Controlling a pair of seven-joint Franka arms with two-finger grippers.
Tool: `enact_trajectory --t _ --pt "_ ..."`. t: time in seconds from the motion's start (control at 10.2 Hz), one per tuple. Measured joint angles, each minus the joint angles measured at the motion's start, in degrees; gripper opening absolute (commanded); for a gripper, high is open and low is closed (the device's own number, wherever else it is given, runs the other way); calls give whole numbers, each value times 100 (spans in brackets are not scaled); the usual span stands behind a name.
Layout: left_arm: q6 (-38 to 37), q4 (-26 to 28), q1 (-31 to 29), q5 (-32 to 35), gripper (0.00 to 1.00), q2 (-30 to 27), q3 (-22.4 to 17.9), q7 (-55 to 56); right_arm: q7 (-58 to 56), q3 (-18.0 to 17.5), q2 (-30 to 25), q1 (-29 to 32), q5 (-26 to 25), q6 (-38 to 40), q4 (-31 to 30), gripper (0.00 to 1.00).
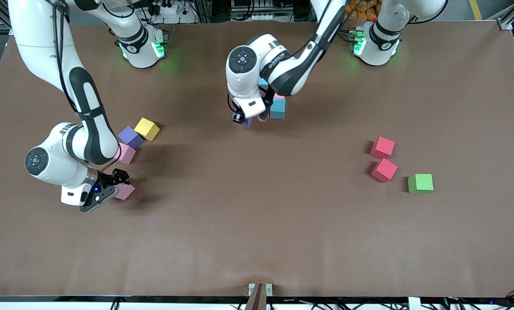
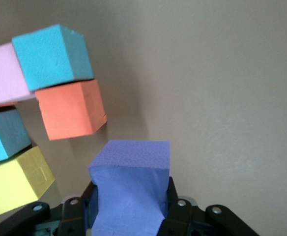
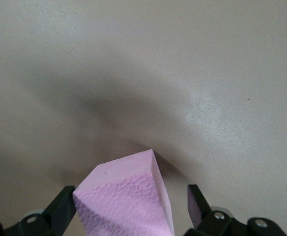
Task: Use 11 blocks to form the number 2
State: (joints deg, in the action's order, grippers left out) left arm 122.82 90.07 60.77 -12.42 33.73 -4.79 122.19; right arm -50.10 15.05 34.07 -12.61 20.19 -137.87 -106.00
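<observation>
From the front you see the left claw (image 1: 249,121) low over the middle of the brown desk (image 1: 257,224). It holds a purple block (image 1: 246,122). Just beside it sits a blue block (image 1: 277,108), with a bit of pink block (image 1: 279,96) and another blue block (image 1: 263,82) peeking out from under the arm. That is where the number 2 (image 1: 272,101) is starting, and the arm hides most of it.

The right claw (image 1: 113,186) is down at the right arm's end of the desk, around a pink cube (image 1: 125,191). A little farther from the camera sit a second pink cube (image 1: 125,153), a purple cube (image 1: 130,137) touching it, and a yellow cube (image 1: 147,128) beside that.

Toward the left arm's end you see two red blocks (image 1: 382,147) (image 1: 384,170) close together and a green cube (image 1: 420,183) near them.

In the left wrist view, the claw is clenched on the purple block (image 2: 129,189), one finger (image 2: 175,209) on each side. Close by sit an orange block (image 2: 71,109), a blue block (image 2: 52,56), a pink block (image 2: 5,73), another blue block (image 2: 5,135) and a yellow block (image 2: 18,179), packed together.

In the right wrist view, the pink cube (image 3: 126,199) sits tilted between the two fingers (image 3: 62,209). You see a gap on one side, so the claw is not yet clenched.
</observation>
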Motion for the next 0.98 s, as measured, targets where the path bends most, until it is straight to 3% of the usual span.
enact_trajectory --t 0.1,0.2,0.29,0.49,0.98 --pt "42 -25 95 0 28 99 -2 143 -7 -6 53 0 0 -50 1 86" --pt "146 -30 174 0 28 203 -1 342 -17 -23 94 0 1 -79 4 55" --pt "295 -34 219 0 28 287 -2 553 -21 -44 103 0 1 -85 9 34" --pt "470 -36 295 0 28 385 -1 894 -22 -78 103 -4 1 -85 61 22" --pt "666 79 386 0 28 480 -1 1904 255 -119 101 -141 29 162 482 16"
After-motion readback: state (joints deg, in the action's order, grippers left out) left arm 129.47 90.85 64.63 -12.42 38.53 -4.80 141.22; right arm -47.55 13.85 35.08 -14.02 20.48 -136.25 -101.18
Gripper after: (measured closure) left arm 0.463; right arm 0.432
